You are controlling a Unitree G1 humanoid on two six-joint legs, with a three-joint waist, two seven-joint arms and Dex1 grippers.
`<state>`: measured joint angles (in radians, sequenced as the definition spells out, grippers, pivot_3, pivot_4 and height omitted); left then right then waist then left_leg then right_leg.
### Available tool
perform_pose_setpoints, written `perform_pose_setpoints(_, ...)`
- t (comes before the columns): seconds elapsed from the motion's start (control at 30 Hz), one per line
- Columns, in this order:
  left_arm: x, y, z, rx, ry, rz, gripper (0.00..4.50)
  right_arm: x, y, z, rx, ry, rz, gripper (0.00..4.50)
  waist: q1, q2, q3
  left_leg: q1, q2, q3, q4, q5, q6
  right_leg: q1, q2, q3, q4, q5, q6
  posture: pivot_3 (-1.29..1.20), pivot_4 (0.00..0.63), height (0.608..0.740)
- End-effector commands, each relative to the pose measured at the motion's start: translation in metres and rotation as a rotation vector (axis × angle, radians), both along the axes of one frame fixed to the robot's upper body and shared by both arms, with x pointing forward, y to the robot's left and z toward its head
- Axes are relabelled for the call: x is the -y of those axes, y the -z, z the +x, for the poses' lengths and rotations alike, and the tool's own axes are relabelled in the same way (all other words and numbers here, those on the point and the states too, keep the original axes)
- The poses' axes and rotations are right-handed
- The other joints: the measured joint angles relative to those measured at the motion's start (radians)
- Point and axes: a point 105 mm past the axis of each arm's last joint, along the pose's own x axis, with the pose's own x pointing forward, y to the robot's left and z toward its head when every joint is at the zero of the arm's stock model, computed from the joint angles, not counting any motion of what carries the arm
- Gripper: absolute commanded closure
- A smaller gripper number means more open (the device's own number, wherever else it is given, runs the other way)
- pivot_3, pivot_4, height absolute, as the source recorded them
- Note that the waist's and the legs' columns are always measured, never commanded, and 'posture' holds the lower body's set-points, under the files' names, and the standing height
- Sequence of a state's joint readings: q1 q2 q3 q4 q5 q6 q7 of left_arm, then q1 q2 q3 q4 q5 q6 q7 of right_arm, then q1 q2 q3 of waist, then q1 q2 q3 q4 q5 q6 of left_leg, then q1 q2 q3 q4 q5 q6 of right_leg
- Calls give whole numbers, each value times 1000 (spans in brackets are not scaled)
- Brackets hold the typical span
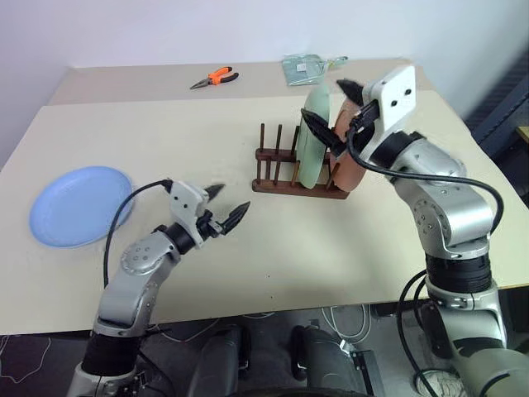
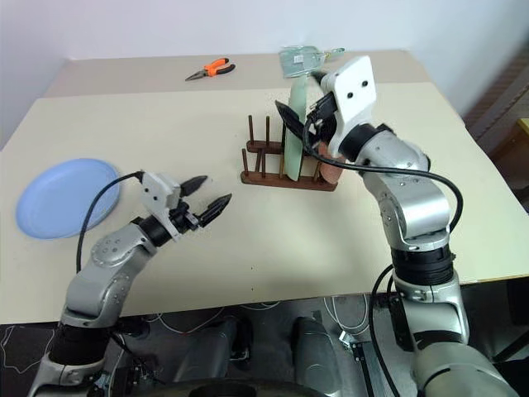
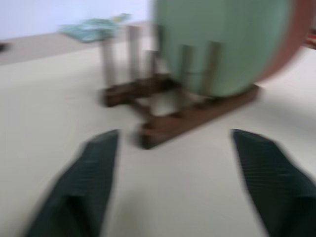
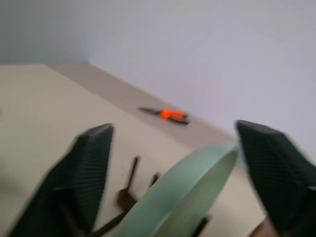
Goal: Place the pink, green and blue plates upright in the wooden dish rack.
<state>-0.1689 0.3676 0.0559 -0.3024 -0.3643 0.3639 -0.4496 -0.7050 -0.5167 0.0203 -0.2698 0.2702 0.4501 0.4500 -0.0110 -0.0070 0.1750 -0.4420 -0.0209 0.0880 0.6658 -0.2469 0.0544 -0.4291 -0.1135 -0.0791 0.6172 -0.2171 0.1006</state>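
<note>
Green plate (image 1: 315, 141) and pink plate (image 1: 348, 149) are standing upright at the right end of the wooden dish rack (image 1: 285, 169), mid-table. The blue plate (image 1: 80, 204) is still lying flat way off at the left edge.

The right gripper (image 1: 331, 112) is hanging wide open with its fingers straddling the green plate's rim, holding nothing. Any sideways nudge there is probably tipping the plate or dragging the light rack.

The left gripper (image 1: 228, 204) is hovering open and empty over bare table, well apart from the blue plate, and a flat plate is going to be awkward to get under.

Hard to tell: the arm is covering most of the pink plate, so its exact slot is a guess.
</note>
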Motion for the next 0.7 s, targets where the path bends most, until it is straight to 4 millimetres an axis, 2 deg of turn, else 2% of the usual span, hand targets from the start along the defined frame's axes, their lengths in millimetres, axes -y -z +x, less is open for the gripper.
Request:
perform_pose_setpoints(0.03, -65, -22, 21, 52, -373, -60, 30, -36, -26, -27, 204, -151, -154, 0, 0, 0, 0, 0, 0, 0, 0, 0, 0, 0, 0, 0, 0, 0, 0, 0, 150, 740)
perform_pose_setpoints(0.1, -98, -25, 27, 35, -563, -84, 30, -54, -22, -36, 236, -229, -240, 0, -2, 0, 0, 0, 1, 0, 0, 0, 0, 0, 1, 0, 0, 0, 0, 0, 150, 740)
perform_pose_setpoints(0.13, -126, -26, 26, 18, -715, -103, 30, -67, -10, -41, 250, -283, -325, 0, -2, -1, 0, 0, 1, 0, 0, 0, 0, 0, 1, 0, 0, 0, 0, 0, 150, 740)
perform_pose_setpoints(0.2, -184, -30, 10, -2, -1029, -137, 30, -90, 19, -47, 252, -380, -451, 0, -3, -2, -1, 0, 1, 0, 0, 0, 0, 0, 2, 0, 0, 0, 0, 0, 150, 740)
perform_pose_setpoints(0.23, -201, -31, 1, -7, -1130, -136, 30, -96, 29, -47, 251, -400, -480, 0, -6, -2, -1, 0, 1, 0, 0, 0, 0, 1, 2, 0, 0, 0, 0, 0, 150, 740)
perform_pose_setpoints(0.33, -232, -32, -26, -31, -1316, -149, 30, -108, 48, -47, 229, -443, -489, 0, 0, -3, 0, 0, 0, 0, 0, 0, 0, 1, 1, -1, 0, 0, 1, 0, 150, 740)
perform_pose_setpoints(0.47, -250, -21, -53, -87, -1446, -285, 30, -114, 60, -48, 210, -479, -481, 0, 12, -6, -1, 0, -1, -2, 2, 0, 0, 3, 0, -3, -1, 0, 1, 0, 150, 740)
perform_pose_setpoints(0.63, -242, 14, -64, -262, -1444, -491, 30, -115, 65, -49, 200, -491, -473, 0, 16, -7, -2, 1, -1, -2, 2, -2, -4, 3, -2, -3, -1, 0, 1, 0, 150, 740)
perform_pose_setpoints(0.7, -231, 31, -60, -356, -1392, -612, 563, -114, 65, -48, 201, -485, -468, 0, 14, -7, -2, 1, -1, -3, 2, -1, -5, 3, -1, -3, -1, 0, 1, 0, 150, 740)
